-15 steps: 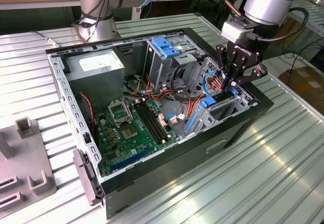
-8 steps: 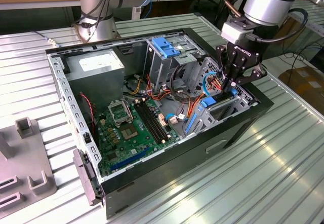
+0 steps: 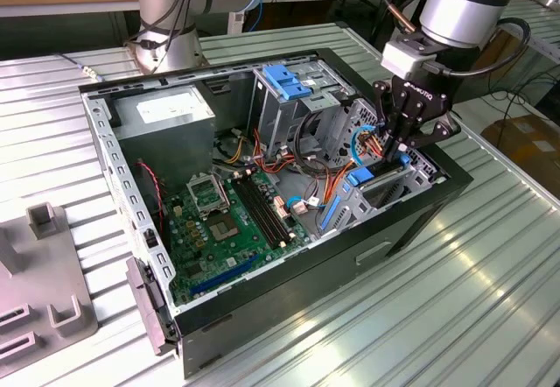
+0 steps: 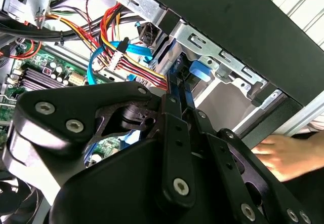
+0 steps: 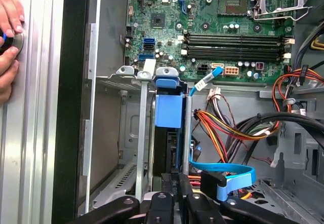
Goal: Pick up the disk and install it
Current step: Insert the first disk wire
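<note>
One step looks to be in hand, by our reading: the seating of the disk [image 5: 167, 133] into its bay in the open computer case [image 3: 411, 221], the pick-up being done already. In the first wrist view the disk stands on edge in the drive cage [image 5: 139, 148] straight ahead of the pincer [image 5: 174, 191], its blue rail [image 5: 168, 110] at the far end and its dark body running back toward the fingertips. The pincer is drawn narrow, its fingers [image 4: 174, 107] close together on the near edge of the disk; whether they clamp it or merely press against it we cannot tell for certain, since the contact is hidden behind the linkage. Just beside the pincer lie a blue ribbon cable [image 5: 228, 176] and a bundle of power wires [image 5: 228, 127], so we judge that finishing calls for a straight push along the slot, clear of both. A person's hand [image 5: 7, 36] rests on the bench [image 3: 490, 299] close beside the case.
</note>
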